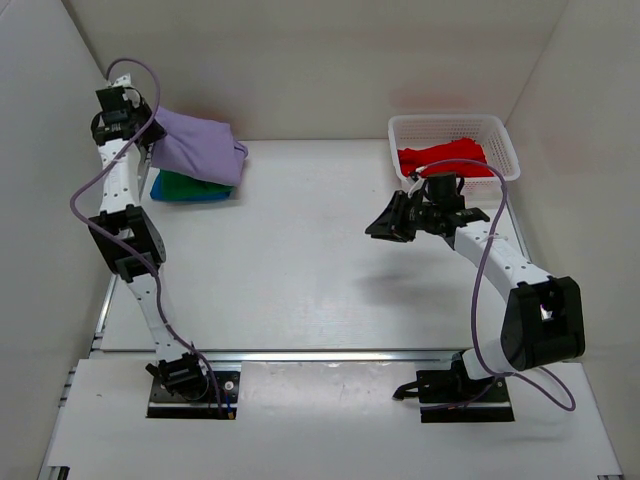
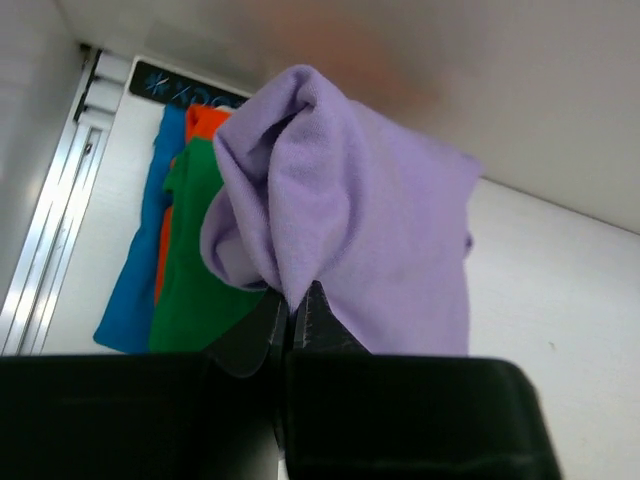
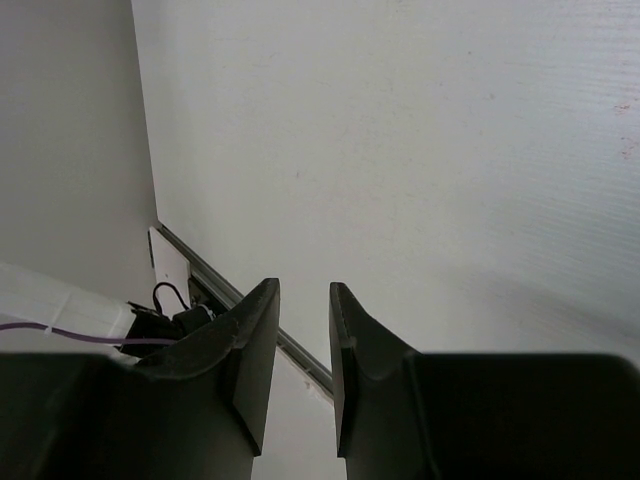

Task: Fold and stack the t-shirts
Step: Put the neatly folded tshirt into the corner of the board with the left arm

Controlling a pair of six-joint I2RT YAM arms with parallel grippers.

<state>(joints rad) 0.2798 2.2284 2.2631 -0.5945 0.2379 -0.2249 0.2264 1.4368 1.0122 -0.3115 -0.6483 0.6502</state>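
My left gripper point(image 1: 150, 142) is shut on a bunched fold of the lavender t-shirt point(image 1: 200, 145) and holds it over the stack at the far left. In the left wrist view the fingertips point(image 2: 293, 300) pinch the lavender cloth point(image 2: 370, 240), which hangs down. Below it lie the green shirt point(image 2: 195, 270), the blue shirt point(image 2: 140, 270) and the orange shirt point(image 2: 205, 120). From above, green point(image 1: 180, 182) and blue point(image 1: 200, 196) edges show. The red shirt point(image 1: 445, 158) lies in the basket. My right gripper point(image 1: 380, 228) point(image 3: 303, 290) hovers open and empty over the table, in front of the basket.
The white mesh basket point(image 1: 505, 140) stands at the far right by the wall. White walls enclose the table point(image 1: 300, 260) on the left, back and right. A metal rail point(image 1: 330, 355) runs along the near edge by the arm bases.
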